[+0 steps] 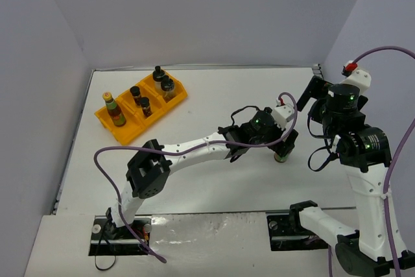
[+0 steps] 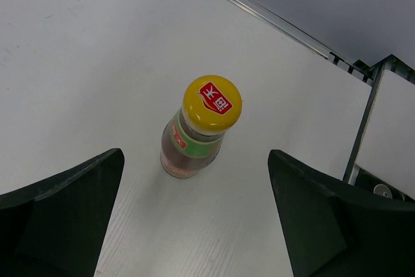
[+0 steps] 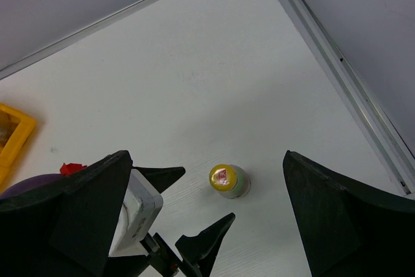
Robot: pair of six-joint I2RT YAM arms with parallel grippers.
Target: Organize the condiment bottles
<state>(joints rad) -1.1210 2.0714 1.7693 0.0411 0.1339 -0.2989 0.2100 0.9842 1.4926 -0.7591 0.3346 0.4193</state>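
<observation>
A slim sauce bottle (image 2: 192, 141) with a yellow cap and red-green label stands upright on the white table (image 2: 78, 63), just ahead of the left gripper (image 2: 194, 157) and centred between its fingers (image 2: 71, 205). Both dark fingers are spread wide, each clear of the bottle.

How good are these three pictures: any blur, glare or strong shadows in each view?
Top external: even, soft light, all sharp, only faint shadows. Left wrist: the yellow-capped bottle is sharp, with a slight sheen on its cap; the fingers in front are dark, with little detail. Right wrist: the same bottle is small but clear, its shadow weak.
</observation>
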